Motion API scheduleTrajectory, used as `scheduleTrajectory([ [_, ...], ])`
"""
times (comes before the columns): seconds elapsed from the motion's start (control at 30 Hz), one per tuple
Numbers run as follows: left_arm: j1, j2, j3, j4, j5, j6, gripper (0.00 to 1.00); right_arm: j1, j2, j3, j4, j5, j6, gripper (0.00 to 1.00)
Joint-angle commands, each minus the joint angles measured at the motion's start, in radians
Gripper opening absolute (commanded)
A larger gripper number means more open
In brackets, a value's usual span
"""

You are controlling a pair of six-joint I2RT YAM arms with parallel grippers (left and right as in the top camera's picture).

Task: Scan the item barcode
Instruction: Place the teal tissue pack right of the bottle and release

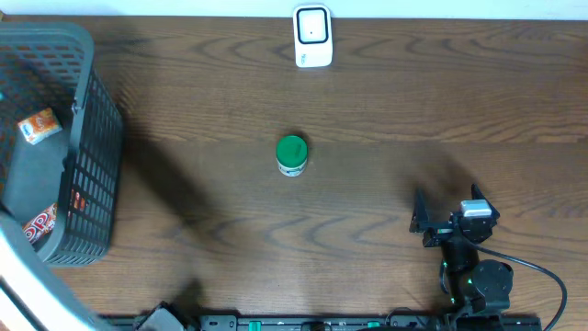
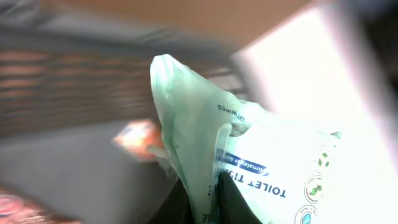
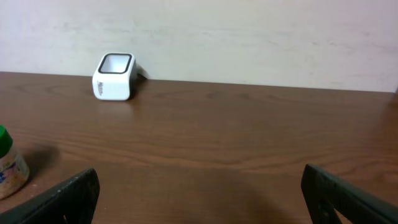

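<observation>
Pickup done, scan not yet. Held the wipes pack (image 2: 261, 155), a soft pale-green and white pouch, pinched in the left gripper (image 2: 208, 196), jaws near together on a fold of the wrapper. Hung it over the grey basket (image 1: 92, 156) at the left edge of the table (image 1: 386, 110), well apart from the white scanner (image 1: 312, 37) at the far middle edge.

Left to do, by judgement: carry the pack across, turn its barcode toward the scanner window, hold for a read. Saw no barcode on the face shown.

Stood the right gripper (image 1: 446, 207) wide open and empty at the lower right.

Read, upside down on the pouch: "TOILET TIS", running out at the fold, and "WIPES" in small dark print. Made out a blue band with white lettering too small to read, plus round green emblems along one edge. Noted a green-lidded jar (image 1: 291, 154) mid-table, label unreadable.
</observation>
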Motion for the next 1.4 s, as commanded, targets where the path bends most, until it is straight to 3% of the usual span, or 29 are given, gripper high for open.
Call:
scheduleTrajectory([
  [0.0,-0.077,-0.108,0.005,0.008,0.269,-0.099,0.07,-0.007,-0.001,-0.001,-0.005,0.005,-0.004,0.99],
  [0.2,-0.537,-0.172,-0.012,-0.050,0.285,-0.063,0.07,-0.007,-0.001,-0.001,-0.004,0.005,-0.004,0.99],
  [0.43,-1.206,0.045,-0.069,-0.049,-0.163,-0.037,0.08,-0.007,-0.001,-0.001,-0.005,0.005,-0.004,0.99],
  [0.53,-1.378,0.210,-0.069,0.003,-0.262,0.002,0.08,-0.007,-0.001,-0.001,-0.004,0.005,-0.004,0.99],
  [0.7,-1.530,0.477,-0.069,0.147,-0.278,0.006,0.08,-0.007,-0.001,-0.001,-0.005,0.005,-0.004,0.99],
  [0.83,-1.566,0.642,-0.069,0.168,-0.286,-0.081,0.08,-0.007,-0.001,-0.001,-0.005,0.005,-0.004,0.99],
  [1.07,-1.565,0.724,-0.067,0.165,-0.285,-0.101,0.10,-0.007,-0.001,-0.001,-0.005,0.005,-0.004,0.99],
  [1.2,-1.563,0.673,-0.035,0.163,-0.262,-0.019,0.89,-0.007,-0.001,-0.001,-0.005,0.005,-0.004,0.99],
  [1.23,-1.563,0.645,-0.016,0.156,-0.243,0.017,0.99,-0.007,-0.001,-0.001,-0.005,0.005,-0.004,0.99],
  [1.37,-1.562,0.494,0.105,0.085,-0.220,0.171,0.98,-0.007,-0.001,-0.001,-0.004,0.005,-0.004,0.99],
])
